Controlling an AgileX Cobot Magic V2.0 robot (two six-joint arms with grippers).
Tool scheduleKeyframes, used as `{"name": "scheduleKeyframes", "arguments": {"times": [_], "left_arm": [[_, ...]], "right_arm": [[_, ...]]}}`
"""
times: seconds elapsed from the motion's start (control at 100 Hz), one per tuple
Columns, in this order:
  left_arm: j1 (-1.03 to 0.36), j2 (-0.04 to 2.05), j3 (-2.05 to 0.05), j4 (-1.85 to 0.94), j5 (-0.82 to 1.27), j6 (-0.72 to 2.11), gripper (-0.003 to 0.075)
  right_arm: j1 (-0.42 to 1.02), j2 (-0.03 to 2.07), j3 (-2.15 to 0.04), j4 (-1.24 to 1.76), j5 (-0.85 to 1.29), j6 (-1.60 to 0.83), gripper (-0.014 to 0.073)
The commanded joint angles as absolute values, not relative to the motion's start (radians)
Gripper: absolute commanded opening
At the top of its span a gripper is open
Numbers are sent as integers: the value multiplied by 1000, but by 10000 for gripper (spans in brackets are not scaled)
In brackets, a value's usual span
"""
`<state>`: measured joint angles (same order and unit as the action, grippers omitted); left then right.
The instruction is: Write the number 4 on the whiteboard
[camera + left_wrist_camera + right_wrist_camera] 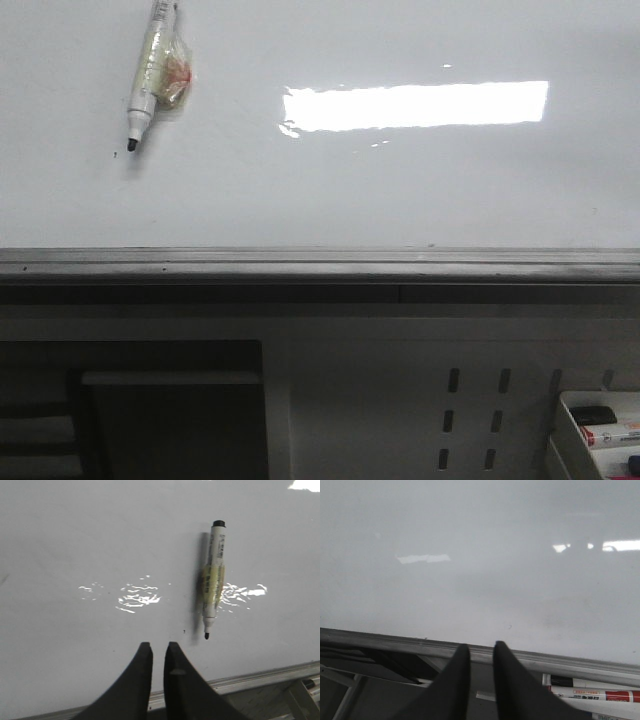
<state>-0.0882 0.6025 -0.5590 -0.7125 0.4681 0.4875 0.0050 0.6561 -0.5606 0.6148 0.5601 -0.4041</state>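
An uncapped marker (150, 72) lies on the whiteboard (400, 190), far left. Near right, a tray (570, 420) holds spare markers (610, 434). Left hand (158, 652) and right hand (481, 655): fingers slightly apart, empty.

You have the whiteboard (420, 190) filling the far part of the scene, with its rail (320, 265) running along the near edge. A marker (148, 72) lies on the board at the far left (tip pointing toward the near side). Nearer than the rail, the perforated panel (470, 415) sits to the right, and a tray (575, 425) holding more markers (610, 435) lies at the near right corner.
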Motion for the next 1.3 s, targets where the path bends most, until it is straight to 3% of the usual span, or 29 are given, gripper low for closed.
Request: {"name": "scheduleKeyframes", "arguments": {"times": [0.0, 0.09, 0.18, 0.52, 0.82, 1.29], "left_arm": [[-86, 657, -596, -922, 413, 655, 185], [-86, 713, -596, -1097, 413, 804, 349], [-86, 778, -596, -1250, 422, 938, 445], [-92, 1046, -607, -1777, 631, 1446, 416], [-205, 1231, -747, -1776, 571, 1509, 414], [-208, 1346, -804, -1776, 585, 1533, 383]], "right_arm": [[9, 694, -609, 659, 520, -433, 307], [9, 718, -618, 670, 515, -438, 452], [9, 728, -618, 675, 509, -461, 454], [9, 735, -618, 676, 496, -468, 448], [9, 735, -618, 676, 496, -468, 448], [9, 735, -618, 676, 503, -469, 448]]}}
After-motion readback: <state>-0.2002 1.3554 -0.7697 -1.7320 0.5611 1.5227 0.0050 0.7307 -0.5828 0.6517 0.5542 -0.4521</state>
